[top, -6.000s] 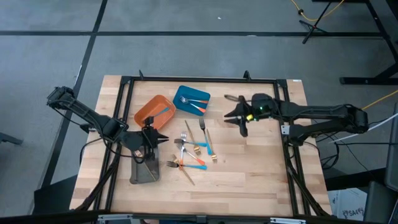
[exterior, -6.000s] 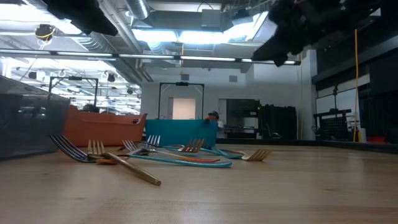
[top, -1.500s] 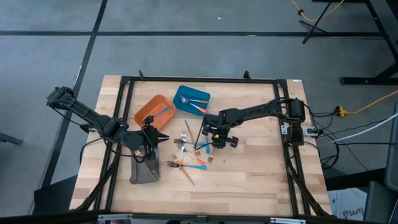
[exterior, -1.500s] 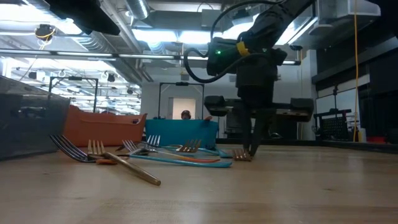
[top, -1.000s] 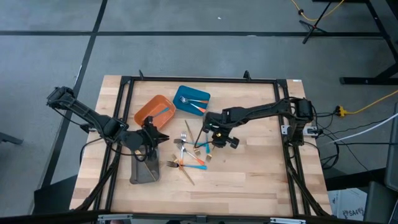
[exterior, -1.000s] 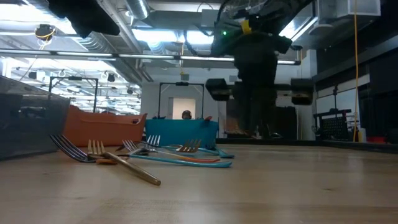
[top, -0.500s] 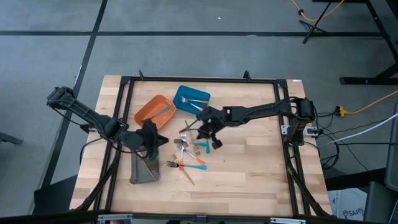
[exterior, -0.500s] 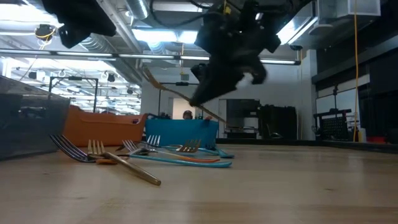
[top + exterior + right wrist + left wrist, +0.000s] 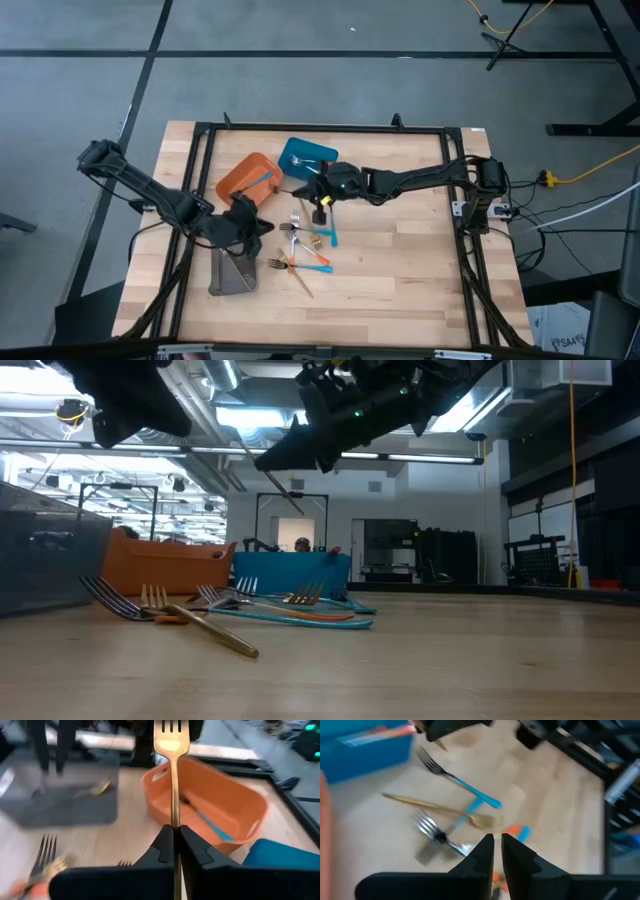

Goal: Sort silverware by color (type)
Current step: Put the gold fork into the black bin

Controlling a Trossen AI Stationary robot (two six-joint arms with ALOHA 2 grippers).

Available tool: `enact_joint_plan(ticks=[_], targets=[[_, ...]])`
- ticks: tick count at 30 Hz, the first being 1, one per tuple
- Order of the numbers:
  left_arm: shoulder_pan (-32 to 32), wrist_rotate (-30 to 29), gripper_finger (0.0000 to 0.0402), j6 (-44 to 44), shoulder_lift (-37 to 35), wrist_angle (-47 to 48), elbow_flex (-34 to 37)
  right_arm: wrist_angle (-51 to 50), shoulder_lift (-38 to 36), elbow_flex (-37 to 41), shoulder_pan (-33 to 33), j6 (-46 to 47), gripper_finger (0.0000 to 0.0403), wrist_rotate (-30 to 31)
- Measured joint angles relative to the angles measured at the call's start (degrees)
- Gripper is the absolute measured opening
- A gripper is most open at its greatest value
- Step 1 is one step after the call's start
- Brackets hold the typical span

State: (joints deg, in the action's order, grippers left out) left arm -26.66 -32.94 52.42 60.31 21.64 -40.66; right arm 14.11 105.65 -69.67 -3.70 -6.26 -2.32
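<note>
My right gripper (image 9: 316,192) hangs above the table near the blue tray (image 9: 308,156), shut on a gold fork (image 9: 171,770). The fork's tines (image 9: 171,726) point toward the orange tray (image 9: 210,805). Loose silverware (image 9: 305,250) lies flat mid-table: blue-handled fork (image 9: 457,781), gold fork (image 9: 440,810), orange-handled pieces. My left gripper (image 9: 262,228) hovers at the far end of the grey tray (image 9: 230,272), shut on nothing. A gold fork (image 9: 97,787) lies in the grey tray. My right gripper pinches the gold fork's handle (image 9: 174,822) between its two fingers. The fingers lie along the handle and come nearly level from the table's right. The fork sticks out straight ahead of the fingers, tines forward, lifted clear of the table and trays.
The orange tray (image 9: 245,177) holds a blue-handled piece (image 9: 212,827); the blue tray holds an orange-handled piece. A black frame (image 9: 455,170) rims the table. Bare wood lies on the right half (image 9: 410,260) and along the near edge.
My right gripper has carried the gold fork up and toward the far left, from over the pile to beside the blue tray. It has tipped from pointing down to nearly level and rolled. The fork now points at the orange tray. My left gripper has rolled a little in place.
</note>
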Motion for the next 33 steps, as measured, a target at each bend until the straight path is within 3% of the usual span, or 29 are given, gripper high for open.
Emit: enact_joint_plan(ticks=[8,12,19,28,33], targets=[[0.07,-17.69,0.003,-0.04,4.44,-3.53,0.0,2.39,0.0,0.0,0.0,3.45,0.0001,0.85],[0.75,-22.95,0.003,-0.04,5.38,-5.35,0.0,2.45,0.0,0.0,0.0,3.67,0.0001,0.85],[3.16,-22.69,0.003,-0.44,5.32,-8.23,0.0,2.6,0.0,0.0,0.0,7.61,0.0001,1.83],[5.31,-13.71,0.003,-0.5,5.32,-8.05,0.0,10.88,0.0,-0.04,0.0,14.03,0.0001,1.92],[6.26,-14.43,0.003,-0.28,5.32,-7.89,0.0,11.21,0.0,-0.04,0.0,14.16,0.0001,1.91]])
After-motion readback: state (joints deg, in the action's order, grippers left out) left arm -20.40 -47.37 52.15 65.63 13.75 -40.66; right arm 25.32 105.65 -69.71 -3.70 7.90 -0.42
